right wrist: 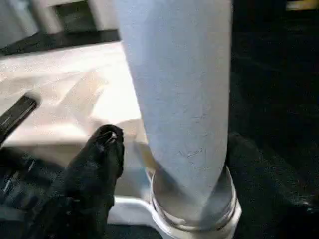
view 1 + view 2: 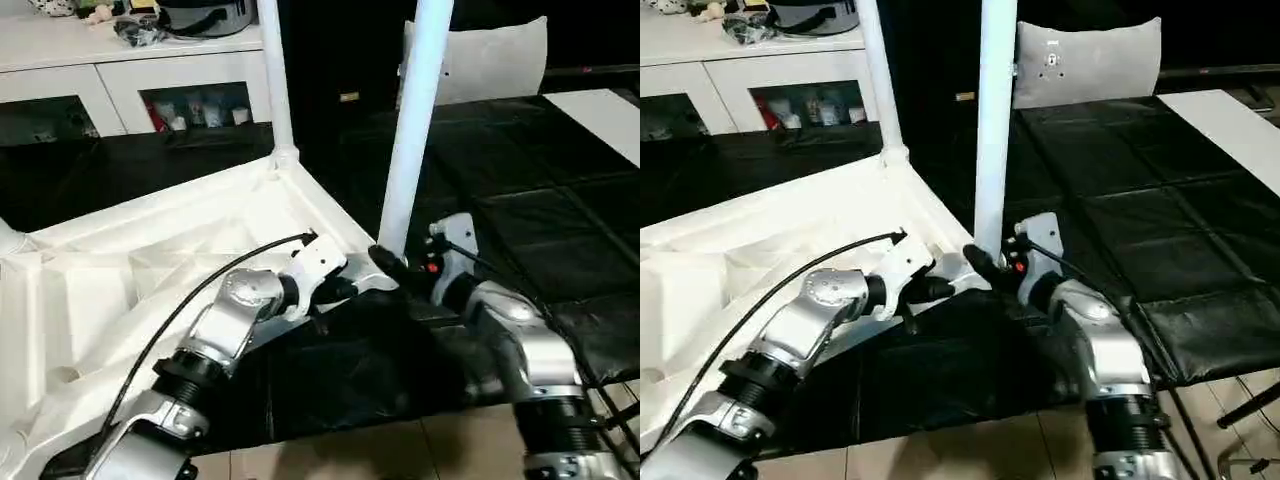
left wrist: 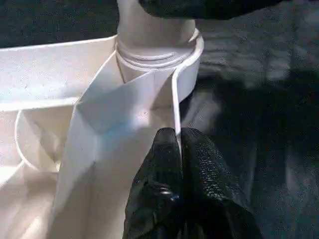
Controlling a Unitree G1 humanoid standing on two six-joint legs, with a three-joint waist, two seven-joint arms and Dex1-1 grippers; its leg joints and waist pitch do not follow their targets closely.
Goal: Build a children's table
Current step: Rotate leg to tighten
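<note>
The white plastic rectangular table top (image 2: 150, 270) lay upside down on the black padded mat (image 2: 520, 190), its ribbed, cross-braced underside facing up. 2 long white tapered round legs stood upright in its round corner sockets: the near leg (image 2: 408, 130) at the corner closest to the grippers, and the far leg (image 2: 275, 80) at the corner further back along the same edge.

The left gripper (image 3: 178, 149) had its 2 black fingers pressed together, their tips pinching the thin upright rim of the top just beside the near socket (image 3: 189, 59) (the rim's edge ran straight down between the 2 pads). In the head views its white wrist housing (image 2: 320, 262) sat over the edge of the top, with a black cable arching back along the silver forearm.

The right gripper (image 2: 392, 264) was at the base of the near leg, from the side away from the table top. Its fingers stood apart: 1 black finger (image 1: 99, 154) showed beside the leg with a clear gap between it and the white shaft, not clamped on it.

Behind the mat stood a white glass-door cabinet (image 2: 120, 90) and a grey cushion (image 2: 1085, 62).
</note>
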